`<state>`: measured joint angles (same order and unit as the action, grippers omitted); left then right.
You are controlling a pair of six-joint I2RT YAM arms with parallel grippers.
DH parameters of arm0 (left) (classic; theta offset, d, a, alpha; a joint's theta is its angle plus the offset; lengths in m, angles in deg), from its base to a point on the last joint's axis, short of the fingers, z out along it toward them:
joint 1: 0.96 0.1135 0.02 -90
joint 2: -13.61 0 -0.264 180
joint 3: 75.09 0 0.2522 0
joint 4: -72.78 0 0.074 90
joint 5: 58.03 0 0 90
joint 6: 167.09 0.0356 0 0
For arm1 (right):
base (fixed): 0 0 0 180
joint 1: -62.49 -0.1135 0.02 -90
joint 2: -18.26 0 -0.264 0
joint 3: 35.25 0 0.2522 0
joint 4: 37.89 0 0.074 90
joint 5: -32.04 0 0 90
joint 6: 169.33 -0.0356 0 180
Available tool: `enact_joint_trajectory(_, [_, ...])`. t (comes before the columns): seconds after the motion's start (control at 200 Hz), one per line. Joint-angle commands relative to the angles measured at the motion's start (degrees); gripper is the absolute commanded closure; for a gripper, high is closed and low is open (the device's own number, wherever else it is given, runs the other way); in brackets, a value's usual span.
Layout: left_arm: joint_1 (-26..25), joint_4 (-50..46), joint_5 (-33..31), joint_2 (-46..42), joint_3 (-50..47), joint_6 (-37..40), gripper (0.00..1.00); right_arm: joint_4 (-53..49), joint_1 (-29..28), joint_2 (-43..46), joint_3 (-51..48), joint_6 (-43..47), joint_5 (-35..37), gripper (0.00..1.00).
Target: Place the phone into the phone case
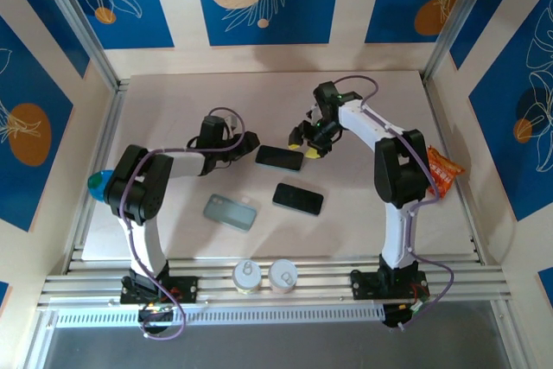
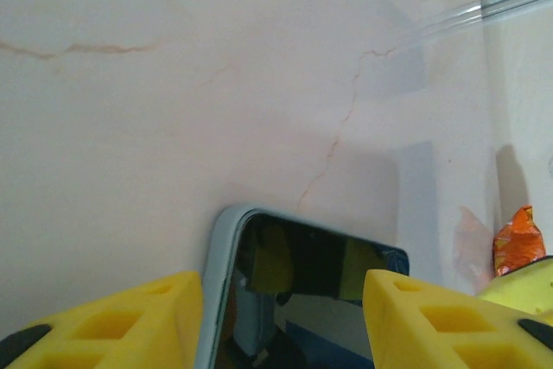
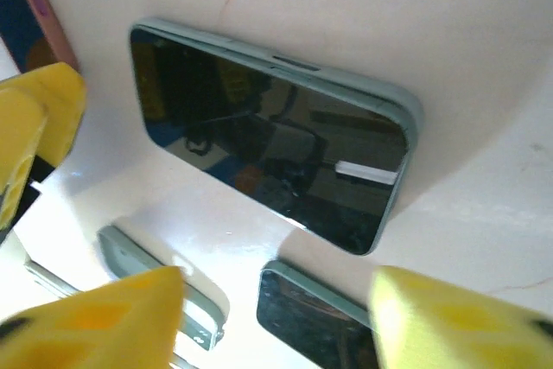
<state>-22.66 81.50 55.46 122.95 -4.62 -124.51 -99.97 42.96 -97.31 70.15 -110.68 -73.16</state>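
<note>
Table (image 1: 371, 213): pale, marbled.
Left gripper (image 2: 281, 300): fingers apart, low over one short end of the far phone; contact unclear.
Right gripper (image 3: 276, 291): fingers apart, empty, above that phone's other end.
Far phone (image 1: 279, 157): flat, screen up, teal-rimmed, between both grippers.
Near phone (image 1: 298, 199): flat, closer to the bases.
Phone case (image 1: 230, 212): left of the near phone, apart.

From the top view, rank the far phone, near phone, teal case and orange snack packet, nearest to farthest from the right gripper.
1. Far phone, just left of the right gripper.
2. Near phone, toward the arm bases.
3. Teal case, front left.
4. Orange snack packet, at the right edge.
</note>
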Motion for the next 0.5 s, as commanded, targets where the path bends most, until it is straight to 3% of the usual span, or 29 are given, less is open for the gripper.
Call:
enact_joint_trajectory(0.0, [-1.49,-2.63,-0.71,-1.42,2.78,1.69,0.48,4.84,-0.20,3.24,-5.33,-0.85,-3.06,0.76])
enact_joint_trajectory(0.07, [-2.32,-3.44,-1.10,-1.09,3.79,1.89,0.48,8.11,-0.46,4.47,-9.09,-1.37,-3.34,1.00])
enact_joint_trajectory(0.265, [-4.10,-5.42,-1.84,0.93,6.93,2.57,0.48,13.60,-1.65,5.23,-15.78,-2.14,-2.60,1.00])
enact_joint_trajectory(0.495, [-4.74,-7.93,-2.48,3.47,10.54,3.33,0.48,15.77,-2.27,2.80,-16.33,-2.22,-1.86,1.00])
